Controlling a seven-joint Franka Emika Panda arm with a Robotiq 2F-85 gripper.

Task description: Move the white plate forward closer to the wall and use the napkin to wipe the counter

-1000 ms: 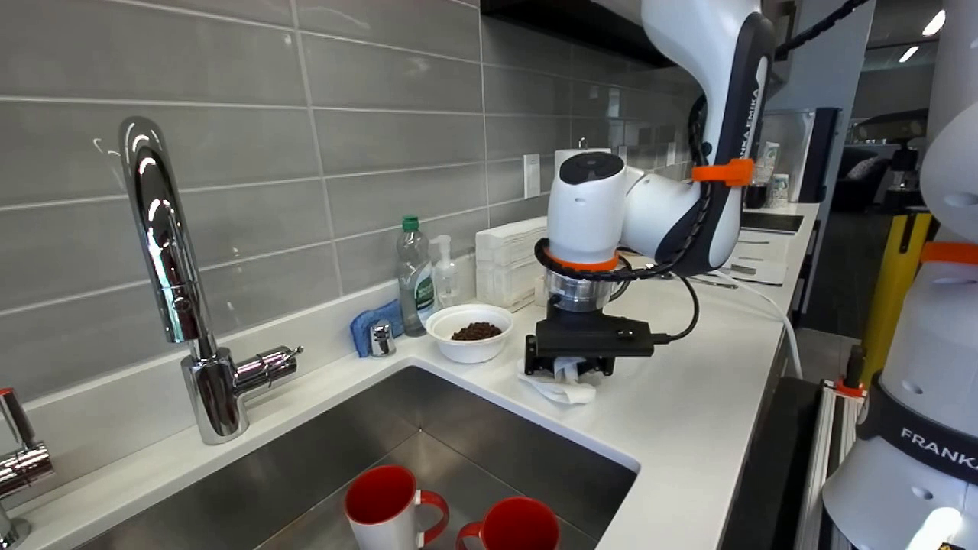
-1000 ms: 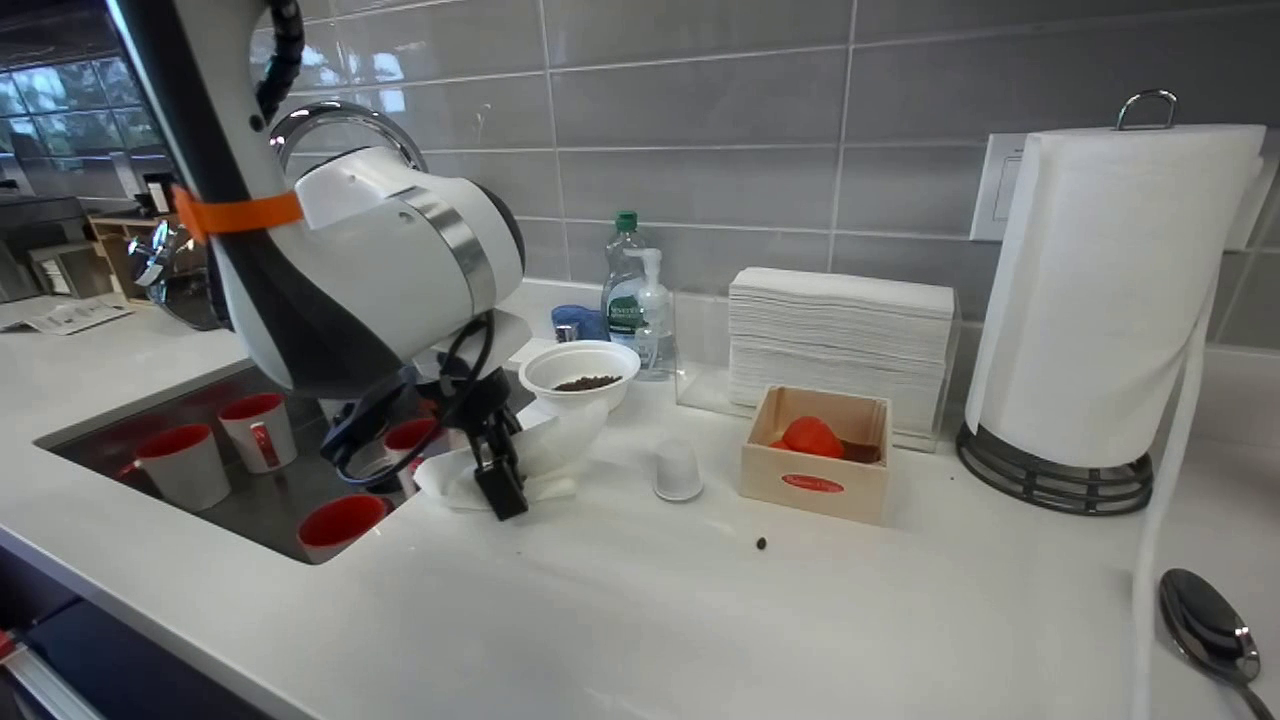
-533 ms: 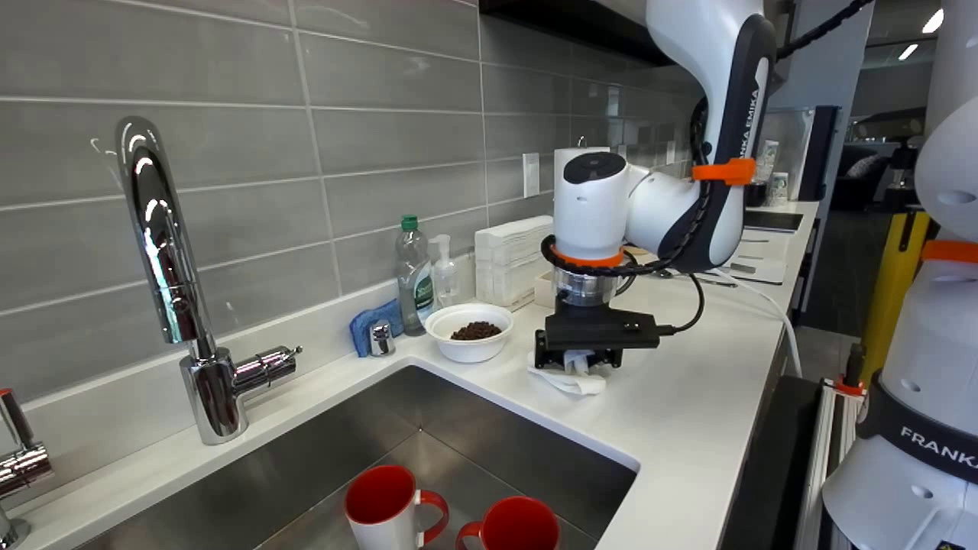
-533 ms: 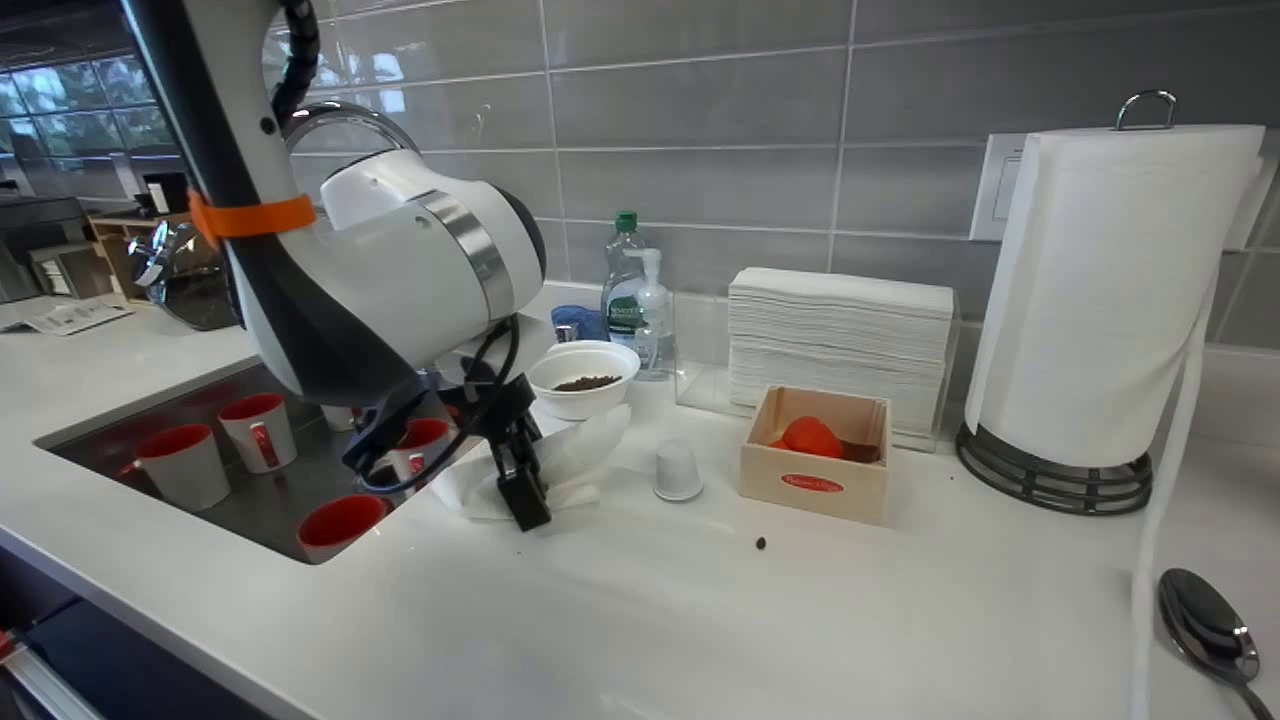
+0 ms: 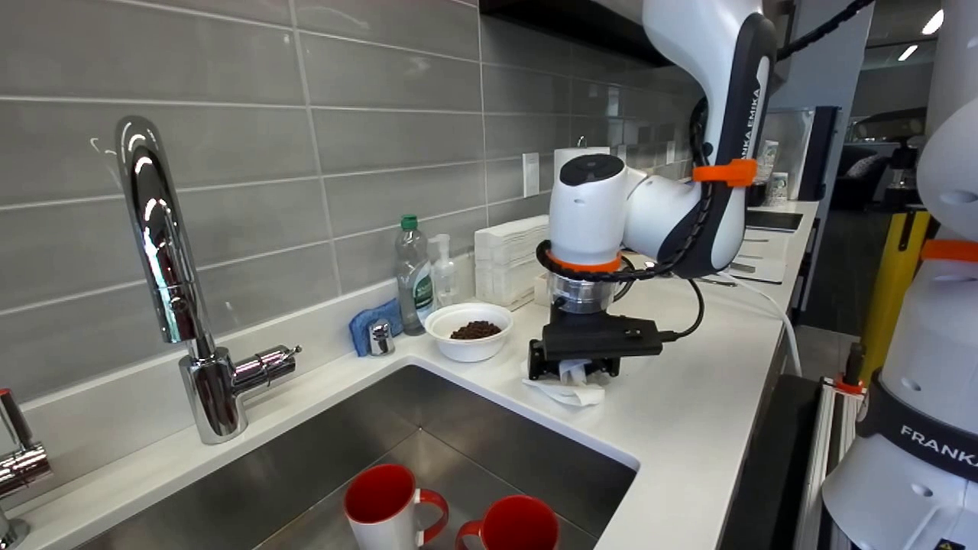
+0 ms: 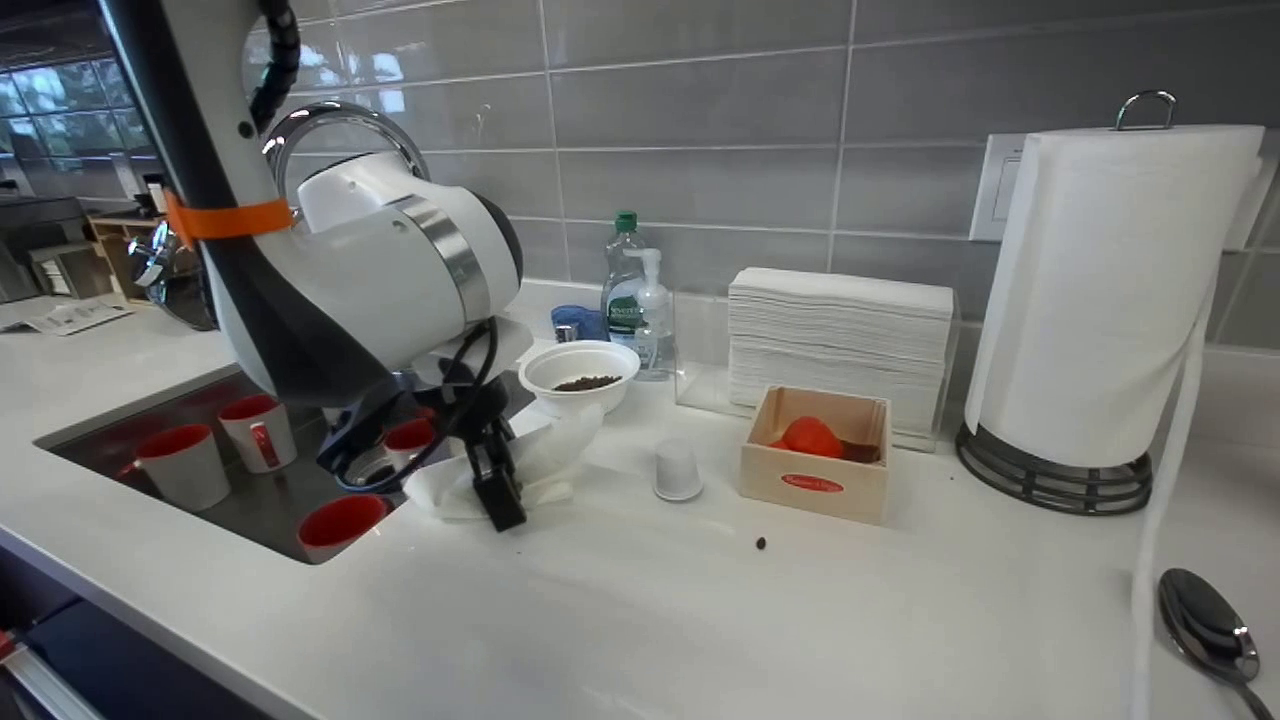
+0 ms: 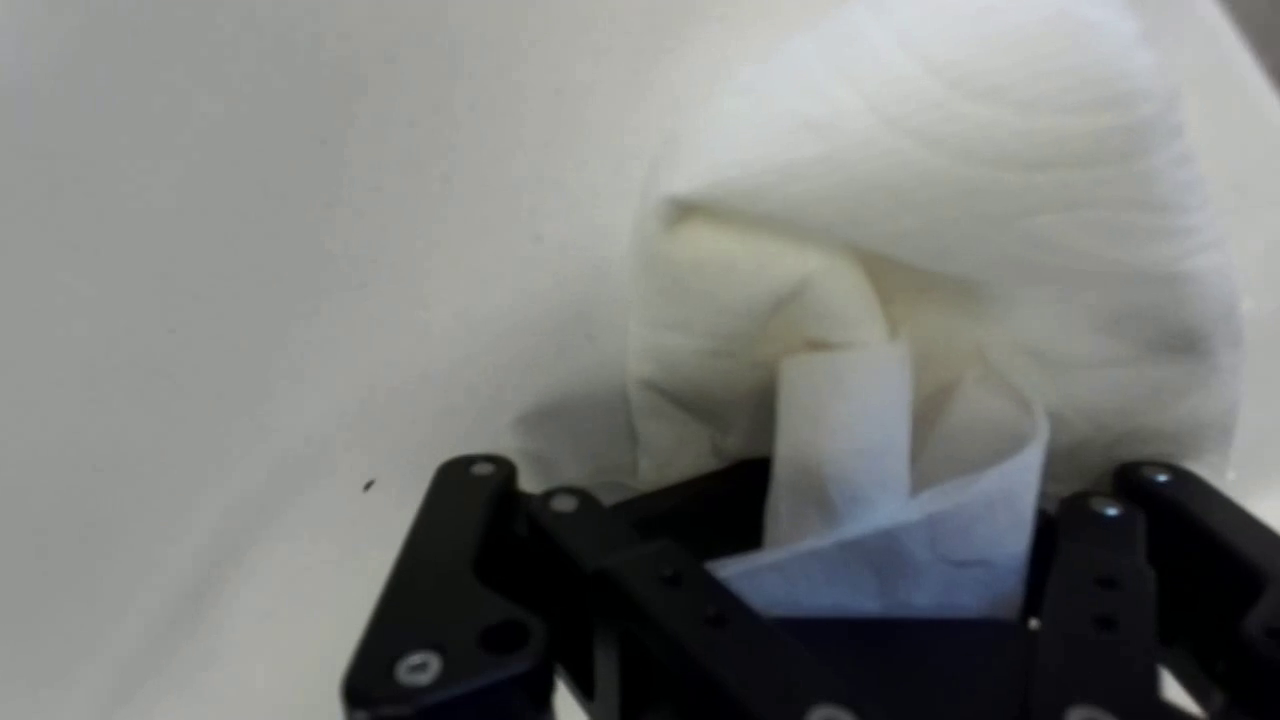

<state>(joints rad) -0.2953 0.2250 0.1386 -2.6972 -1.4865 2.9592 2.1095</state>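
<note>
The white plate (image 5: pixel 467 353), a bowl-like dish with dark brown contents, stands near the sink's corner, close to the grey tiled wall (image 5: pixel 397 130). It also shows in an exterior view (image 6: pixel 545 374). My gripper (image 5: pixel 573 370) is low over the white counter (image 5: pixel 672 397), beside the plate on the side away from the wall. It is shut on the crumpled white napkin (image 5: pixel 567 393), which spreads on the counter under it. In the wrist view the napkin (image 7: pixel 950 200) is folded up between the gripper's fingers (image 7: pixel 890 560). The fingertips are hidden by the napkin.
Red-and-white cups (image 5: pixel 382 496) stand in the steel sink (image 5: pixel 474 405). A dish-soap bottle (image 5: pixel 415 279) and napkin stack (image 6: pixel 840 330) line the wall. A small white cup (image 6: pixel 677 470), wooden box (image 6: pixel 815 490), dark speck (image 6: pixel 761 543), paper-towel roll (image 6: pixel 1110 300) and spoon (image 6: pixel 1210 625) are on the counter.
My gripper with the napkin moved a little away from the sink, then back toward it, sliding the napkin along the counter. The plate has not visibly moved.
</note>
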